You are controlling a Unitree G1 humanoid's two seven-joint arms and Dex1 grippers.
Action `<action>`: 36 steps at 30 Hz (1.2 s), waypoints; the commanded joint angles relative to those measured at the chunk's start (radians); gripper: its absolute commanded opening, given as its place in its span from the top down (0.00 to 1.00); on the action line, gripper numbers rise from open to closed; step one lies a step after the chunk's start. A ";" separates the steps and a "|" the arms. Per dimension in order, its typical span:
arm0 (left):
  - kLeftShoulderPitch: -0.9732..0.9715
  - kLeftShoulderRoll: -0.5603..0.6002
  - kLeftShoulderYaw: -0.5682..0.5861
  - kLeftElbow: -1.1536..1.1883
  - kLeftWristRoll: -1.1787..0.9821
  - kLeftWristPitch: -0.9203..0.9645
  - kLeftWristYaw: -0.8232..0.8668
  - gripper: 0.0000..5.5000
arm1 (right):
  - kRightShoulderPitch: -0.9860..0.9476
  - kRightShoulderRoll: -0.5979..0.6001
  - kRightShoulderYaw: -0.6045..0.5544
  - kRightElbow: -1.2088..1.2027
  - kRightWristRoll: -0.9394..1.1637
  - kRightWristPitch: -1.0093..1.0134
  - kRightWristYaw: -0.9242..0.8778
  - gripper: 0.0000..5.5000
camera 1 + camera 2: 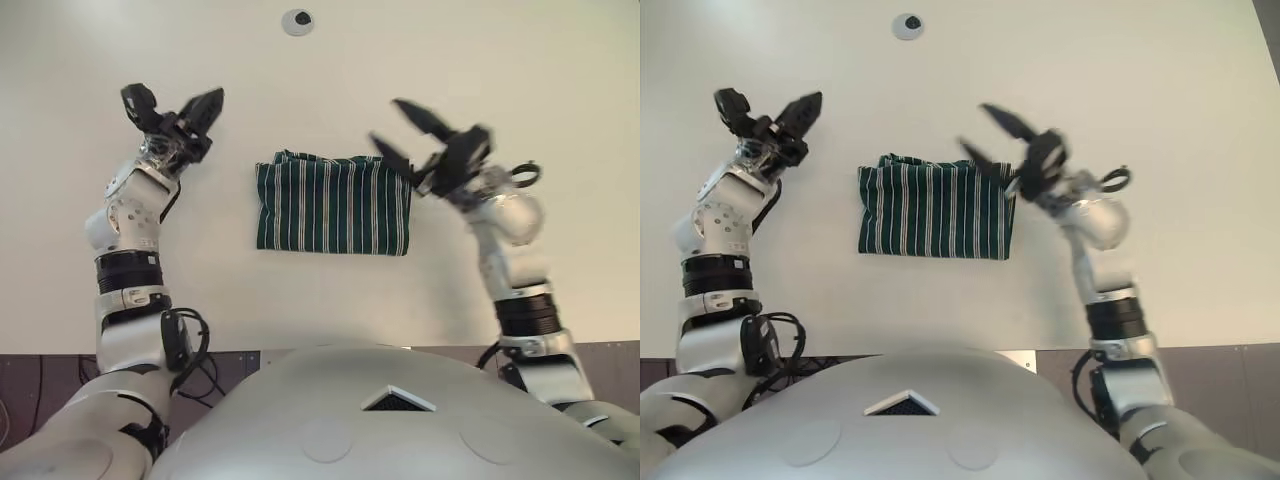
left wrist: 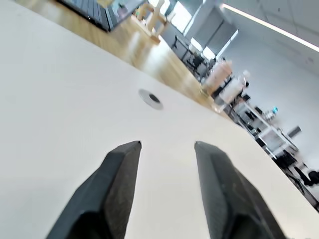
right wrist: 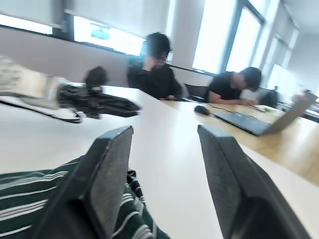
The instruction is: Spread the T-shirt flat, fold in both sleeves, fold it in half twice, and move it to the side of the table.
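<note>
On the middle of the desk (image 1: 520, 70), between the two arms, the shirt (image 1: 333, 204) lies folded into a small rectangle, dark green with thin white stripes. Its long sides run parallel to the near edge of the desk. It has not been moved to a side of the desk.

From the head views I see the left gripper (image 1: 172, 98) raised well to the left of the shirt, apart from it, with its fingers spread wide and holding nothing. The right gripper (image 1: 388, 122) is at the far right corner of the shirt. It is also spread wide, and one finger crosses over that corner. From these views I cannot tell if this finger touches the cloth.

The right wrist view helps me here. The striped cloth lies below and behind the two fingers, and nothing is gripped between them. This view also gives me the left gripper farther off across the desk, and a laptop (image 3: 249, 122) on a tan table beyond.

The left wrist view shows me the desk top between its wide fingers, and past them a round grommet (image 2: 150, 98) set into the surface. In the head views this grommet sits near the far edge of the desk, beyond the shirt and a little to the left of its middle.
</note>
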 commanded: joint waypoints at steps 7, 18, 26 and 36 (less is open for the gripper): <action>-0.070 -0.221 0.039 0.335 0.145 -0.438 -0.030 0.65 | -0.114 0.046 -0.277 0.497 0.011 0.318 -0.339 0.57; -0.092 -0.219 0.096 0.400 0.170 -0.563 -0.064 0.65 | -0.302 -0.086 -0.665 0.701 0.100 0.110 -0.685 0.57; -0.006 -0.278 0.040 0.305 0.397 -1.003 0.058 0.65 | -0.256 0.023 -0.383 0.488 -0.546 -0.412 -1.122 0.57; 0.017 -0.260 -0.089 0.404 0.669 -1.324 0.181 0.65 | -0.335 0.040 -0.220 0.893 -0.648 -0.560 -1.267 0.57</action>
